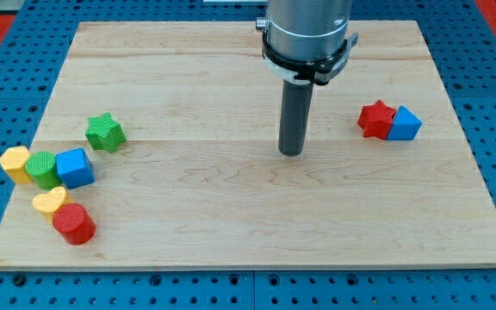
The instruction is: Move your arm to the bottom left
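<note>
My tip (291, 152) rests on the wooden board (231, 224) a little right of centre, with no block near it. At the view's left lies a cluster: a green star (105, 132), a yellow block (14, 163), a green cylinder (42, 168), a blue cube (75, 168), a yellow heart (49, 201) and a red cylinder (74, 225). At the view's right a red star (375, 119) touches a blue block (404, 124). The tip is far from both groups.
The board lies on a blue perforated table (7, 52). The arm's grey body (306, 30) hangs over the top centre of the board.
</note>
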